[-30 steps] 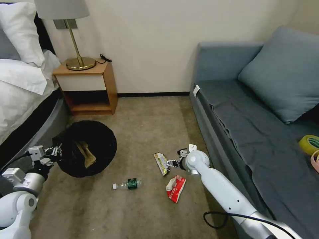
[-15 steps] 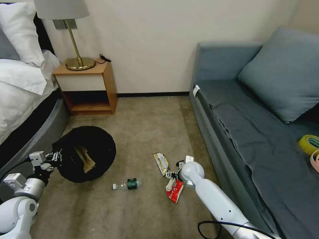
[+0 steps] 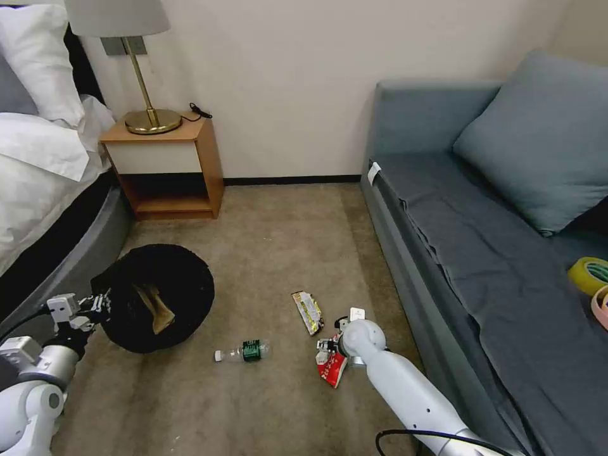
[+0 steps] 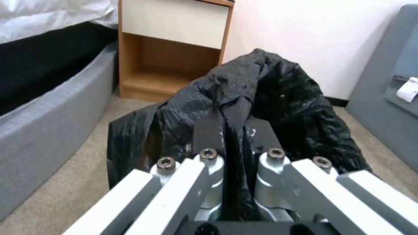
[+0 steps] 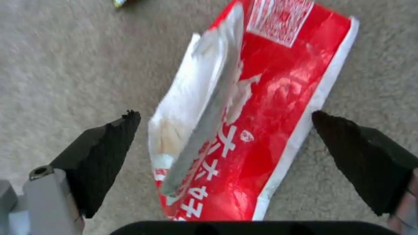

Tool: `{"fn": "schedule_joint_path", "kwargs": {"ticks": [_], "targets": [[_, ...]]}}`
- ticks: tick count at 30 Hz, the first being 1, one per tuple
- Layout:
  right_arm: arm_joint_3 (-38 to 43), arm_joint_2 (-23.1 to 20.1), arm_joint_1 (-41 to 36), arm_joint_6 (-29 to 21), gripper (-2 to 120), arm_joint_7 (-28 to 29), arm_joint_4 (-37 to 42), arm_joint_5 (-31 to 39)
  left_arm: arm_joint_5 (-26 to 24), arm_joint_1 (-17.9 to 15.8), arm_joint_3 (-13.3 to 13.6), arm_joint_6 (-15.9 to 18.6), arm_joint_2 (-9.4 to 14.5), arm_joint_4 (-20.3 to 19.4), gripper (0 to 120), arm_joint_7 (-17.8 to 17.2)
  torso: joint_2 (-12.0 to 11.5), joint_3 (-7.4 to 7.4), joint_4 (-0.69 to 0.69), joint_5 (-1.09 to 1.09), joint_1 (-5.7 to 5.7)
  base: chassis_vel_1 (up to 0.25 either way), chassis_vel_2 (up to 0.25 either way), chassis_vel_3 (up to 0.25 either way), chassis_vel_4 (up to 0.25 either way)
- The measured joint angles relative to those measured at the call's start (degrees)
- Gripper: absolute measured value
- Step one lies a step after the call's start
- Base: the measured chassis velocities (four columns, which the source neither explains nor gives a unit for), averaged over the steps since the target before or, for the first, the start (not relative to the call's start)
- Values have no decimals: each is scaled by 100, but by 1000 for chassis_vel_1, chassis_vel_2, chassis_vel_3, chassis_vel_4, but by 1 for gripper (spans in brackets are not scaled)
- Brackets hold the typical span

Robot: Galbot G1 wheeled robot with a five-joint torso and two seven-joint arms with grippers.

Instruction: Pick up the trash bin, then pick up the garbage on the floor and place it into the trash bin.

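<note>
Left gripper [image 3: 101, 305] clamped tight on a fold of the black bag lining the trash bin [image 3: 158, 297], low at the robot's left beside the bed [image 3: 57, 209]. In the left wrist view, fingers [image 4: 209, 137] pressed together with the crinkled plastic pinched between them. Inside the bin, a crumpled brown paper bag [image 3: 155, 307]. Behind it, a wooden nightstand [image 3: 168, 168] carrying a brass lamp [image 3: 145, 95].

Right gripper [image 3: 328, 346] spread wide, low over the red-white wrapper [image 3: 332, 367] on the carpet [image 3: 272, 240] near the sofa [image 3: 481, 253]. From the right wrist view, black fingertips [image 5: 109, 143] set apart on either side of the wrapper [image 5: 248, 114], not touching it.

Yellow-green foil wrapper [image 3: 307, 311] just beyond the gripper, flat on the floor. Clear bottle with green label [image 3: 244, 351] lying on its side between bin and red wrapper.
</note>
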Motion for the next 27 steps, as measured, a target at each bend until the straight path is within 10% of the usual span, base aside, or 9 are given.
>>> {"fn": "schedule_joint_path", "kwargs": {"ticks": [27], "targets": [[-111,67,99,197,15,-344,-320,-389,-138,-66,-42,54,-9,77,4,-18,0,0,1,2,0,0,0,0,0]]}}
